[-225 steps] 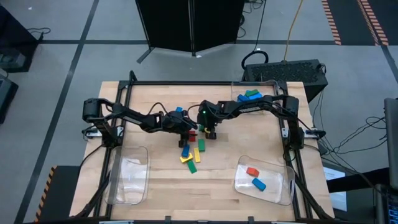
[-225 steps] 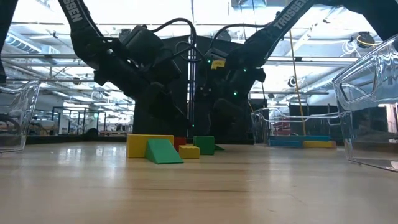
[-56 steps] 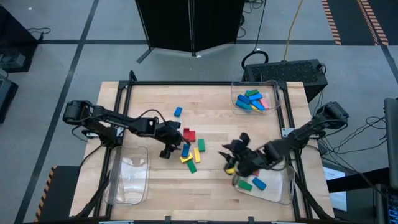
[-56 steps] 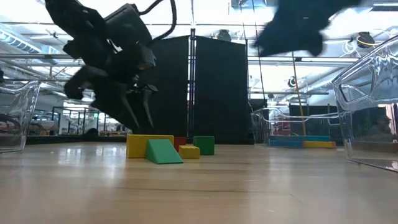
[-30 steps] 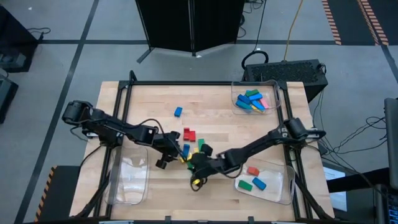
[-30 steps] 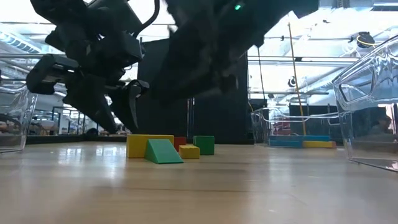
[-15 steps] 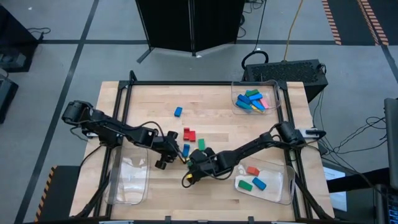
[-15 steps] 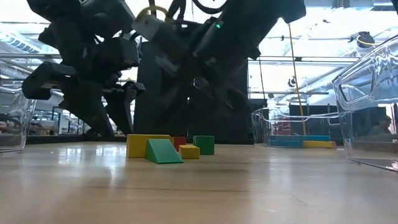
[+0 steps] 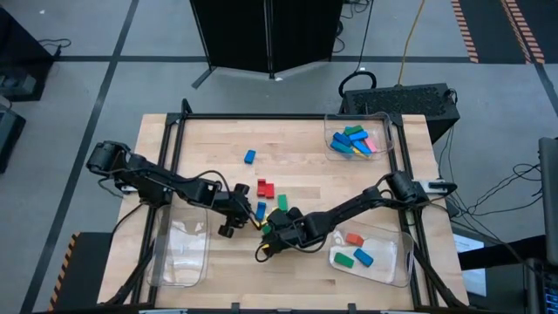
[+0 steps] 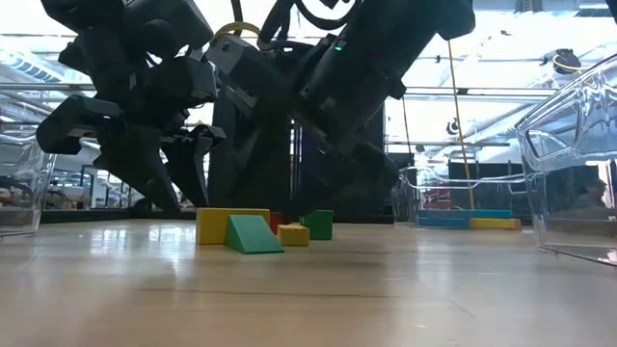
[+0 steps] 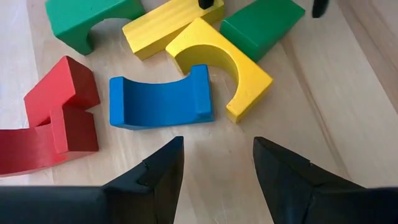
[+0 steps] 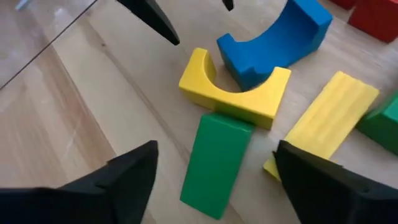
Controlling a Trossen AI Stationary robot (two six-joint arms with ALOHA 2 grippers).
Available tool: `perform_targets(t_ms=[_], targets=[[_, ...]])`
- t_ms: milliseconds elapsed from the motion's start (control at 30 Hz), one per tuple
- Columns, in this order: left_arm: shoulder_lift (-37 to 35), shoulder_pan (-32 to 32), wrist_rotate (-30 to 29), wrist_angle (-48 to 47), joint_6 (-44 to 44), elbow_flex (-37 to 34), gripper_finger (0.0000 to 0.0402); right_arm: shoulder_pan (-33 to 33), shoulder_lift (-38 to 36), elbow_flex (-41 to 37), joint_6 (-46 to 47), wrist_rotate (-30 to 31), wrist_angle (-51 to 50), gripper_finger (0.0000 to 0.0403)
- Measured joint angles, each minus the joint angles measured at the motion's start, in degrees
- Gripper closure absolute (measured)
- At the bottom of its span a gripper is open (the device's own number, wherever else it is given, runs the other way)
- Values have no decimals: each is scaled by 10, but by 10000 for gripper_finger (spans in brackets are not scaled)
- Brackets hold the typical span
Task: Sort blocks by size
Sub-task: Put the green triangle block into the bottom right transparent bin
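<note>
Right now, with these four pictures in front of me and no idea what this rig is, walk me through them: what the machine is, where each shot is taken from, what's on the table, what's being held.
Two dark robot arms work at a wooden table, sorting toy blocks. One picture looks straight down, one sits at table height, and two come from cameras on the arms' wrists.

In the middle lies a block pile: the wrist views show a blue arch, a yellow arch, a green wedge and red pieces.

Clear trays stand at the corners: the far tray holds several blocks, the near right tray three, and the near left tray none that I can see.

The left hand and right hand hover over the pile, both open, holding nothing.
</note>
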Motion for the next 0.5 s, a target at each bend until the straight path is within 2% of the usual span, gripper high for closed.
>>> perform_targets(t_ms=[133,367,500], targets=[[0,0,-1,1,0,0,207,-2,24,2,-2,12,15,64],[0,0,-3,3,-4,0,207,-9,46,4,-17,1,23,72],[0,0,-3,3,-4,0,207,-10,46,20,-23,0,-63,83]])
